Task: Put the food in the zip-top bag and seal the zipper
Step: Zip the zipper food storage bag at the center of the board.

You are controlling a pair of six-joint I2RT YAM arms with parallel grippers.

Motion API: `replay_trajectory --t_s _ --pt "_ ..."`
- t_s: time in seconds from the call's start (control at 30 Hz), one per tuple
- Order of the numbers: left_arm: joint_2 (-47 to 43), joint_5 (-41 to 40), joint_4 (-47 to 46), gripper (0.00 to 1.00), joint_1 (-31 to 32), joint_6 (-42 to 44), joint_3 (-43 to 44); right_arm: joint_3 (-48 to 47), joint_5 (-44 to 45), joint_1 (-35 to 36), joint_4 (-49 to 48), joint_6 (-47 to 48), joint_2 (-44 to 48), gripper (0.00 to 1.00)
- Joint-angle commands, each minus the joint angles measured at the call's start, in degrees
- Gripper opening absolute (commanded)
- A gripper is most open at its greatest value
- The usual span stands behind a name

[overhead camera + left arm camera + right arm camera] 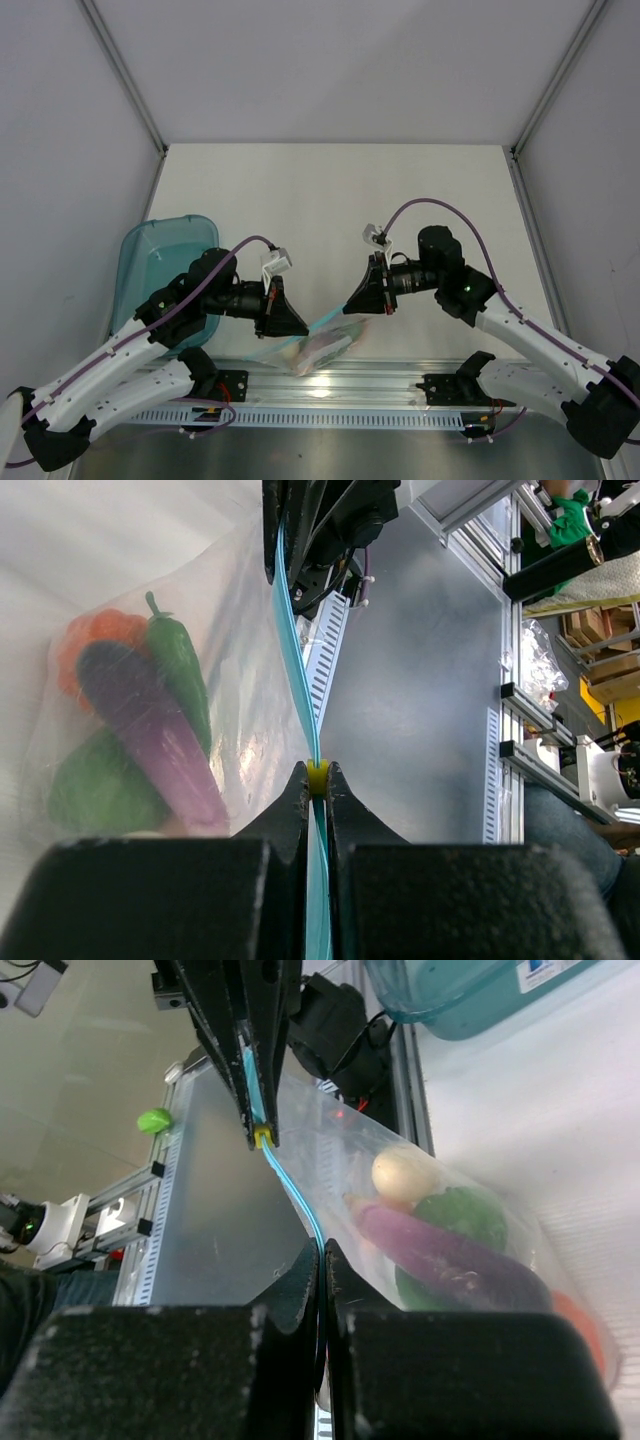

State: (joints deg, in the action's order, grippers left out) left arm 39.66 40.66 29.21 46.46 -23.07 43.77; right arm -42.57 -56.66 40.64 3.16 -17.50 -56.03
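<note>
Pinching one zipper (296, 670), left tool (318, 777), right tool (322, 1256), one bag (238, 670), perhaps five foods (440, 1255).

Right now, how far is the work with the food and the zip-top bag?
Done: the food lies inside the zip-top bag. In hand: the left gripper and right gripper each pinch the blue zipper, stretched between them. Left: finishing the seal; whether it is closed along its length I cannot tell.

free: far table (330, 190) | blocked: tray (150, 250) at L; bag (325, 348) btwn L gripper (303, 327) & R gripper (351, 307); rail (380, 385) near
</note>
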Motion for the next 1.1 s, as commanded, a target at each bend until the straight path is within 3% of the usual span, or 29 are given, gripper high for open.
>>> replay_trajectory --t_s 0.0,0.33,1.07 --pt "-0.8 -0.4 -0.7 0.01 -0.4 -0.8 0.2 -2.1 6.5 -0.2 -0.3 0.6 1.8 0.0" --pt "-2.7 -4.7 6.8 0.01 -0.8 0.3 2.4 -0.2 18.9 -3.1 3.2 0.0 6.1 0.0" --pt "-12.9 -11.3 21.8 0.02 -0.9 -1.0 4.3 2.8 18.3 -4.6 2.6 -1.8 8.9 0.0"
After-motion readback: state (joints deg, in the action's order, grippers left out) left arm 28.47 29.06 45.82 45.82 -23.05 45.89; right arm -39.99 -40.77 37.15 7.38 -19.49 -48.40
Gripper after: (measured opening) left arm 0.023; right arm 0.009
